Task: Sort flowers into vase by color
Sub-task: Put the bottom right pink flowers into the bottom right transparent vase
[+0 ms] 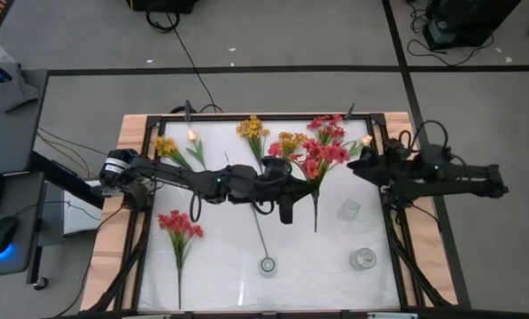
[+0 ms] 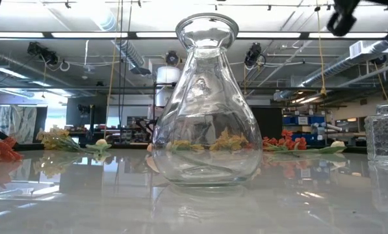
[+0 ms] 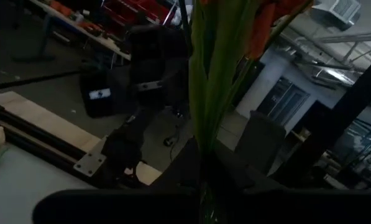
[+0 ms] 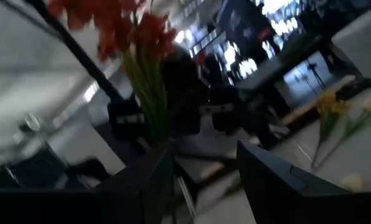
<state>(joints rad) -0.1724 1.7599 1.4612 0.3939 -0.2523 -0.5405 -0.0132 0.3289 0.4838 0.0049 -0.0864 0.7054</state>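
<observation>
I am reaching my left gripper (image 1: 286,211) to the table's middle, its jaws pinching the green stem of a bushy red-pink artificial flower cluster (image 1: 322,155), whose blooms are lying toward one o'clock from it. My right gripper (image 1: 360,170) is moving at three o'clock, jaws spread. A clear glass bulb-shaped vase (image 2: 205,104) is standing at six o'clock, a second red-pink cluster (image 1: 180,223) lying at eight.

white table (image 1: 220,266), computer mouse (image 1: 2,235), floor cables (image 1: 180,40)

Lab (exposed ceiling ducts (image 2: 116,39), workbenches (image 2: 310,133))
</observation>
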